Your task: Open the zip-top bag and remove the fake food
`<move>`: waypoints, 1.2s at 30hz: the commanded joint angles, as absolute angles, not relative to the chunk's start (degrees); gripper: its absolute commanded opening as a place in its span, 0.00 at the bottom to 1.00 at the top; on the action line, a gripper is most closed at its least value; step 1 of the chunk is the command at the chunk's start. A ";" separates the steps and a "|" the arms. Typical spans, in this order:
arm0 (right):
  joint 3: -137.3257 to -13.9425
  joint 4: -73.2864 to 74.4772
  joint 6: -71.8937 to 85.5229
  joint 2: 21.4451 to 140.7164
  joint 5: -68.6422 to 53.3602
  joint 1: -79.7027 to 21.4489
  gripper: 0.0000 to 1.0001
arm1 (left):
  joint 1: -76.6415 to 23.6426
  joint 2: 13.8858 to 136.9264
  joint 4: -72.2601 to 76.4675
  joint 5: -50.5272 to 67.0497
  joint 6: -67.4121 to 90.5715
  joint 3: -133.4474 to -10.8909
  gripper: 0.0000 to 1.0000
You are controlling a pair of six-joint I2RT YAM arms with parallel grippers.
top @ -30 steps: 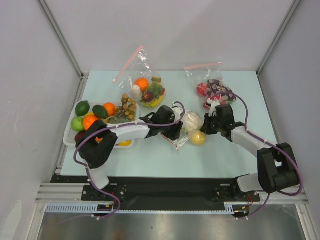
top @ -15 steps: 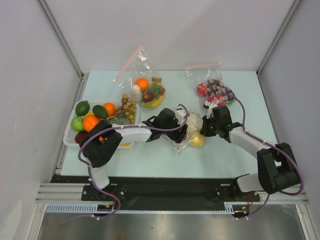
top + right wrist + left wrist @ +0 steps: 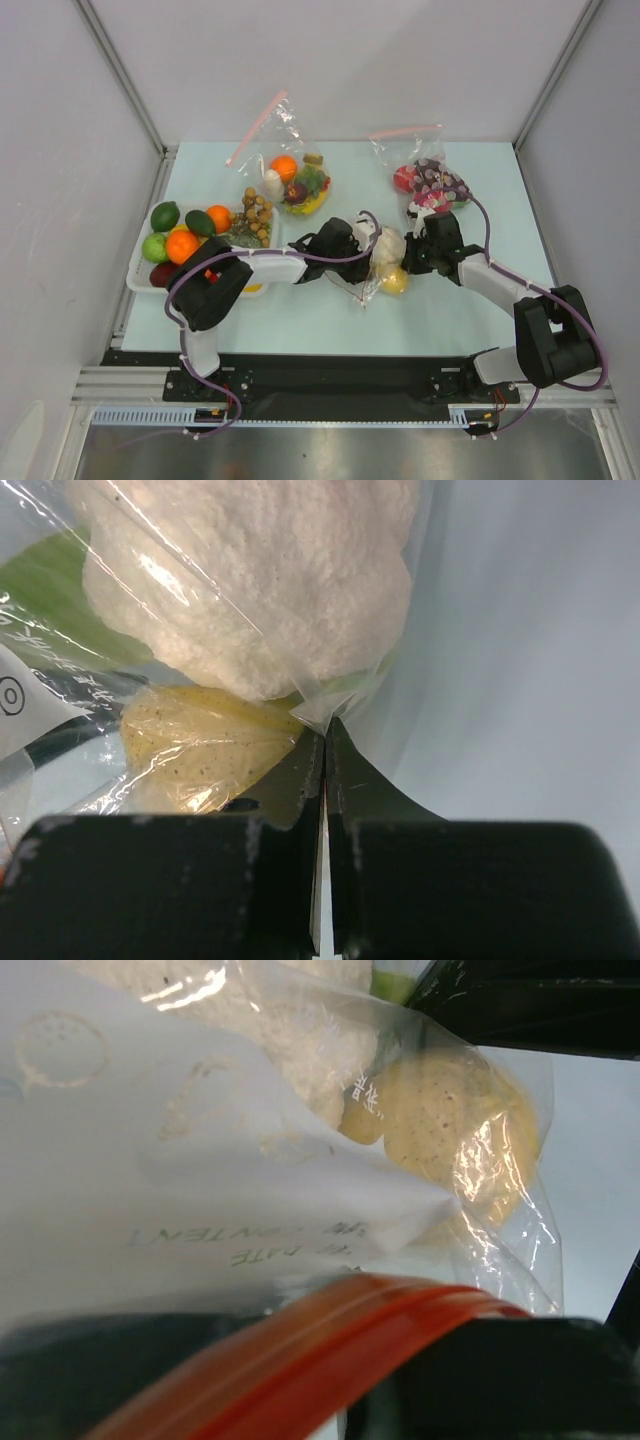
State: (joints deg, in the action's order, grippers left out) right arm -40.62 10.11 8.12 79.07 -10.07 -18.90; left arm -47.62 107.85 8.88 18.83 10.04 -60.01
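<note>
The zip-top bag was seen lying at the middle of the table, between the two grippers. A white leafy head and a yellow fruit were enclosed in it. The right gripper was pressed together, a corner of the bag's film pinched at its tips. The left gripper was placed at the bag's red-orange rim, but whether it was clamped could not be told. A white tray at the left was filled with green and orange fruit, with a brown cluster at its right end. Two pink-strip bags of toys were set along the far edge.
</note>
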 commanded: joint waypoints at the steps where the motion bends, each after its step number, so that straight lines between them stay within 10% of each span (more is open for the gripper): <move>1: -41.92 11.95 8.26 78.31 -10.55 -19.51 0.00 | -47.99 107.49 9.85 21.36 8.62 -61.88 0.14; 3: -41.92 11.87 8.17 78.40 -10.46 -19.60 0.00 | -47.99 106.09 8.80 21.10 7.57 -61.09 0.00; 22: -42.19 12.48 7.30 78.58 -9.58 -19.07 0.00 | -47.90 94.48 8.78 20.72 7.82 -53.26 0.01; 36: -41.75 12.83 7.12 77.69 -9.49 -19.07 0.00 | -47.81 99.32 16.61 23.47 10.81 -55.81 0.49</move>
